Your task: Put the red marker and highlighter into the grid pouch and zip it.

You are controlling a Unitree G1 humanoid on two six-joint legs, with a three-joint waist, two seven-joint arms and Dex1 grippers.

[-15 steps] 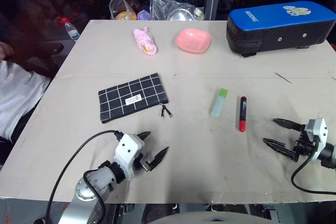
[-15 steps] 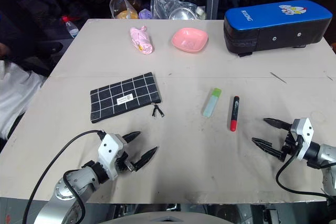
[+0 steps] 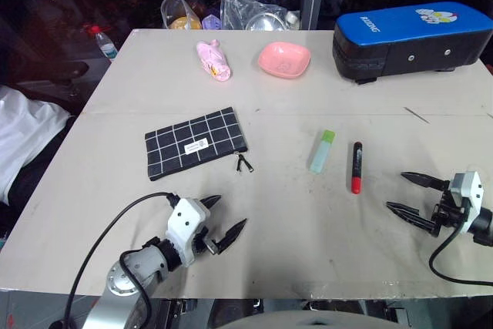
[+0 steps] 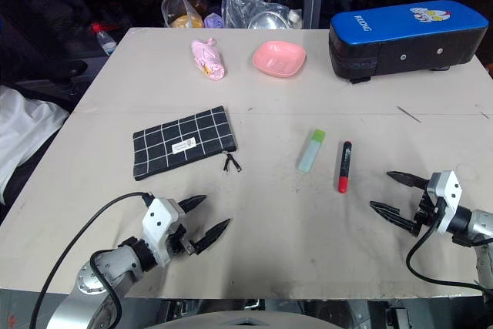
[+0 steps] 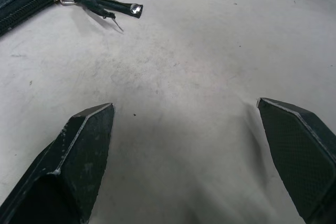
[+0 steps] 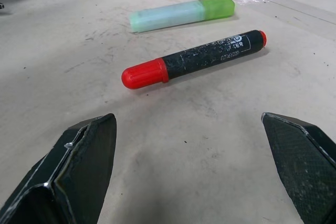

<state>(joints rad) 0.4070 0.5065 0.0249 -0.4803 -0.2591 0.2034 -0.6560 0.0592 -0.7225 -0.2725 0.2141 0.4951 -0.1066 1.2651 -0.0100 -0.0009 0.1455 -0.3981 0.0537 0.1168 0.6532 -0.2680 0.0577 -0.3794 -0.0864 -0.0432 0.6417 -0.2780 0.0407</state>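
The grid pouch (image 3: 196, 144) lies flat left of the table's middle, its black zipper pull (image 3: 244, 162) trailing off its right end. To its right, the mint highlighter (image 3: 322, 151) and the red marker (image 3: 356, 166) lie side by side, a little apart. My left gripper (image 3: 229, 212) hovers open near the front edge, below the pouch, with nothing between its fingers. My right gripper (image 3: 397, 191) stands open just right of the marker, pointing at it. The right wrist view shows the marker (image 6: 194, 59) and the highlighter (image 6: 181, 14) ahead of the fingers. The zipper pull (image 5: 100, 4) shows in the left wrist view.
A big blue-and-black hard case (image 3: 412, 40) sits at the back right. A pink bowl (image 3: 283, 59) and a pink crumpled item (image 3: 213, 61) lie at the back. Plastic bags (image 3: 231, 9) and a bottle (image 3: 104, 42) stand past the far edge. A person's white clothing (image 3: 23, 144) shows at the left.
The person at the left has drawn back from the table. Both grippers and the task's things have stayed where they were.
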